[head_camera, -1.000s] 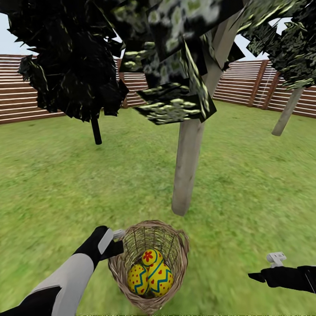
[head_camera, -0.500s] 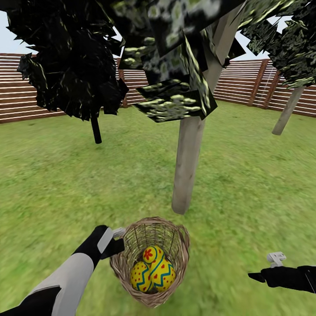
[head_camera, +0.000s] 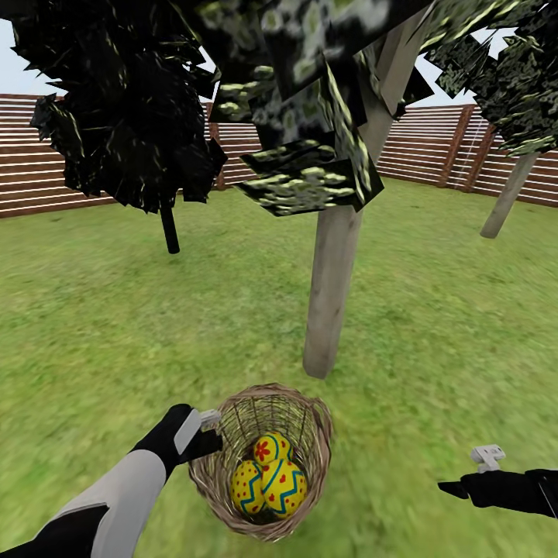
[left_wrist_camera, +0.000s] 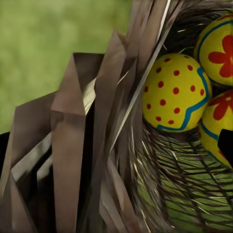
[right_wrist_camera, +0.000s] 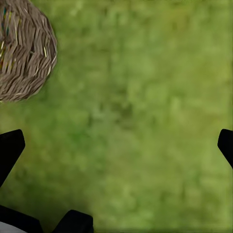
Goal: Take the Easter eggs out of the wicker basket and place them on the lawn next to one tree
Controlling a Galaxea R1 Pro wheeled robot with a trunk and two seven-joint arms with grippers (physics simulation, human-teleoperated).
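Observation:
The wicker basket (head_camera: 314, 415) rests on the lawn (head_camera: 116, 325) just in front of the pale trunk of the tree (head_camera: 329, 294). Inside it lie the three Easter eggs: a flowered one (head_camera: 271, 448) on top, a dotted one (head_camera: 246, 488) and a zigzag one (head_camera: 285, 488). My left gripper (head_camera: 211, 422) is at the basket's left rim. In the left wrist view the rim (left_wrist_camera: 97, 121) stands between the wide-apart fingers (left_wrist_camera: 226, 145), with the dotted egg (left_wrist_camera: 174, 92) just beyond; the gripper is open. My right gripper (head_camera: 488, 457) hovers open over grass, to the right of the basket (right_wrist_camera: 24, 48).
A thin black-trunked tree (head_camera: 170, 229) stands at the back left and another pale trunk (head_camera: 508, 198) at the back right. The slatted wooden fence (head_camera: 434, 147) rings the yard. Dark foliage (head_camera: 310, 170) hangs low over the near trunk.
The basket has shifted and rocked slightly at my left gripper, and the eggs have rolled a little inside it. The left hand dipped slightly; the right arm has stayed still.

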